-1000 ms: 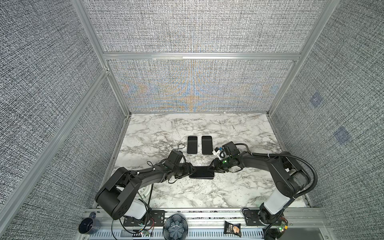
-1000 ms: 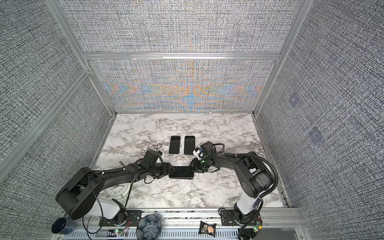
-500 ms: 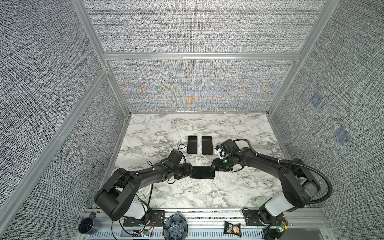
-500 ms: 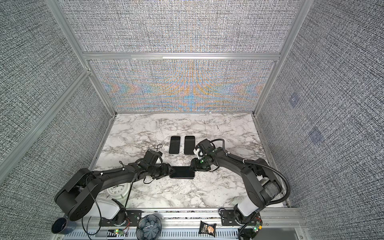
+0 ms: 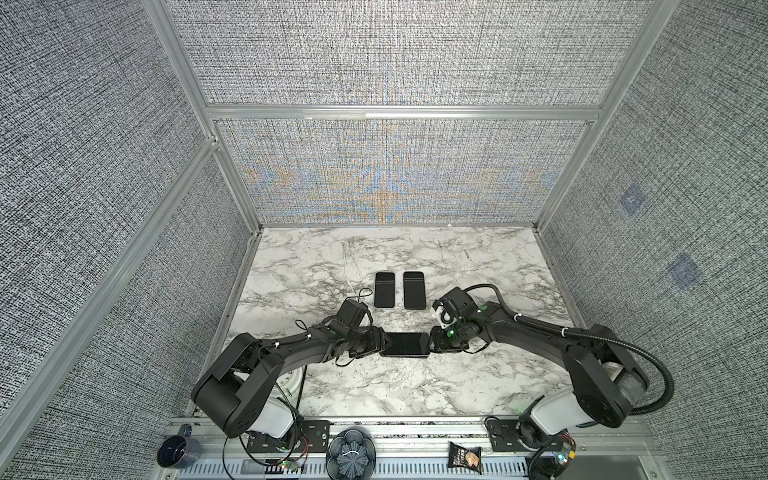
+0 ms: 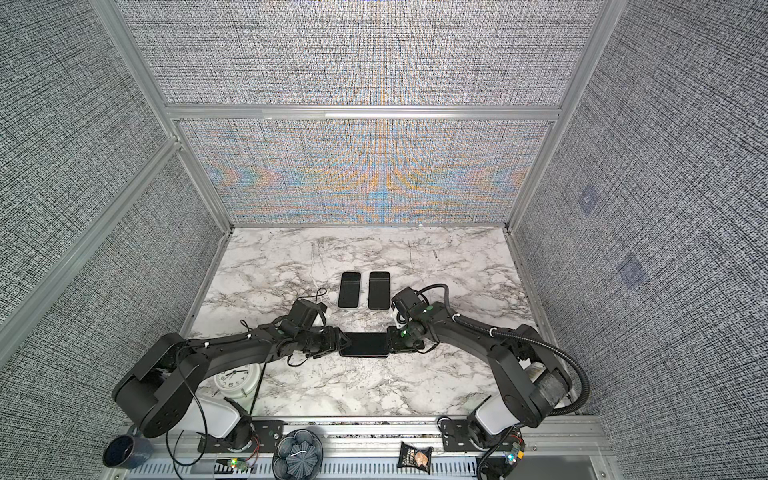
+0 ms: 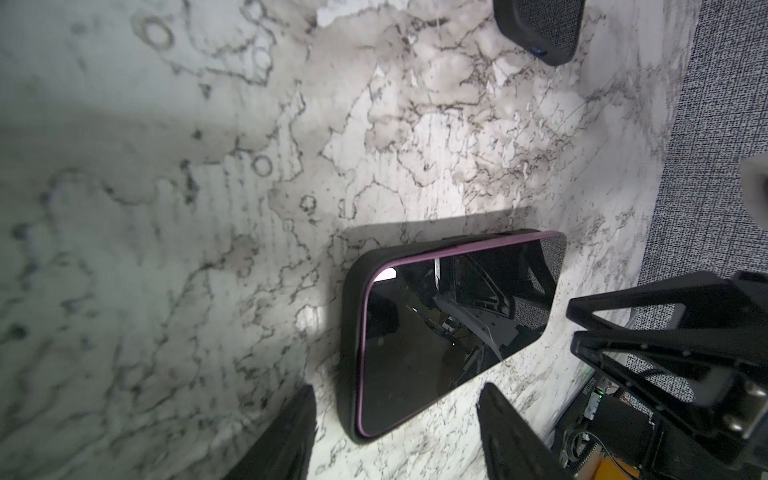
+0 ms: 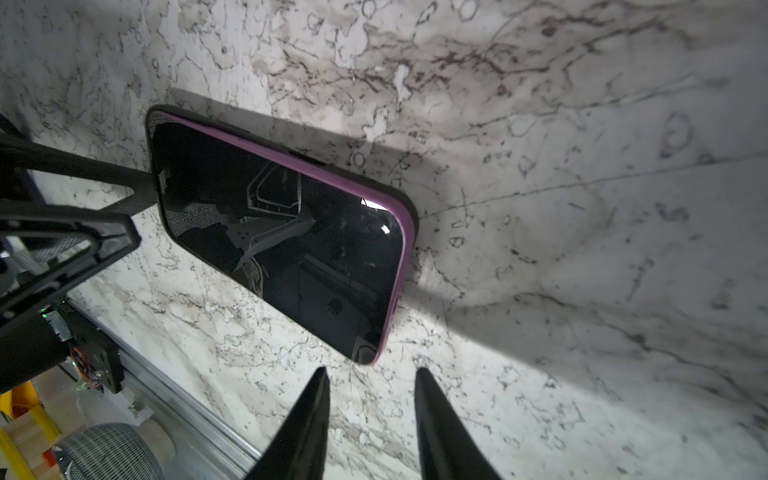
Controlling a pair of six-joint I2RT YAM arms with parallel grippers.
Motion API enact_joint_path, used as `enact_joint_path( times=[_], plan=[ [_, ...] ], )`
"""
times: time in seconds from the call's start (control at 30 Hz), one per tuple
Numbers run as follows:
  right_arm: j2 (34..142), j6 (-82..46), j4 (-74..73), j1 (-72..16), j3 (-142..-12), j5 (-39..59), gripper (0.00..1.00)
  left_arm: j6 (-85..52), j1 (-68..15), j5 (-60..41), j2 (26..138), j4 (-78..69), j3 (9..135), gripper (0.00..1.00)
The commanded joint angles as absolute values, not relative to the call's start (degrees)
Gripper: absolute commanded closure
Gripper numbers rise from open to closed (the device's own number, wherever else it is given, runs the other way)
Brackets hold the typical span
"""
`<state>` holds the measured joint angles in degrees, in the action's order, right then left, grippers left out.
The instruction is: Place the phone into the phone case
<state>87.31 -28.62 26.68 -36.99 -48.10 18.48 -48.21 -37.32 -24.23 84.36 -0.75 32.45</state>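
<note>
Left hand (image 7: 397, 386) is standing part open, its black fingers straddling one corner of the purple-edged, black-glass phone (image 8: 282, 232). It is clamping nothing, and I cannot tell whether it is touching. Right hand (image 8: 371, 370) is sitting just off the opposite short end with its jaws a little apart, gripping nothing.

Phone is lying screen-up in the black matte phone case (image 7: 351, 332), flat on the white marble-pattern table (image 5: 374, 399), between the two hands.

Risks from here, as judgement:
- A purple band is showing above the case rim along one long side and round one end, so the phone is probably not snapped fully home. Pressing only one end could lift the other out again.
- The table looks smooth. An uneven push from either hand could send phone and case skating sideways instead of seating.
- A fingertip landing on the case lip could fold the lip under the phone.
- The glass looks slick, so a pressing fingertip may skid.

Containers:
- The case is holding the phone and nothing else.
- Two dark flat rectangular slabs (image 5: 384, 289) are lying side by side farther back. I cannot tell whether they are phones, cases or both.
</note>
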Motion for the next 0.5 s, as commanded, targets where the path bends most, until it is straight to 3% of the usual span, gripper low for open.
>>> enact_joint_path(
  times=[0.0, 0.47],
  plan=[
    [87.8, -29.6, 25.9, -37.4, -47.8, 18.8, 0.66, -47.8, -37.3, -24.0, 84.6, 1.8, 32.1, 0.37],
    [90.1, -30.3, 23.0, -38.0, -47.5, 21.4, 0.84, -46.8, -37.3, -24.3, 85.7, 3.1, 34.3, 0.39]
  ],
)
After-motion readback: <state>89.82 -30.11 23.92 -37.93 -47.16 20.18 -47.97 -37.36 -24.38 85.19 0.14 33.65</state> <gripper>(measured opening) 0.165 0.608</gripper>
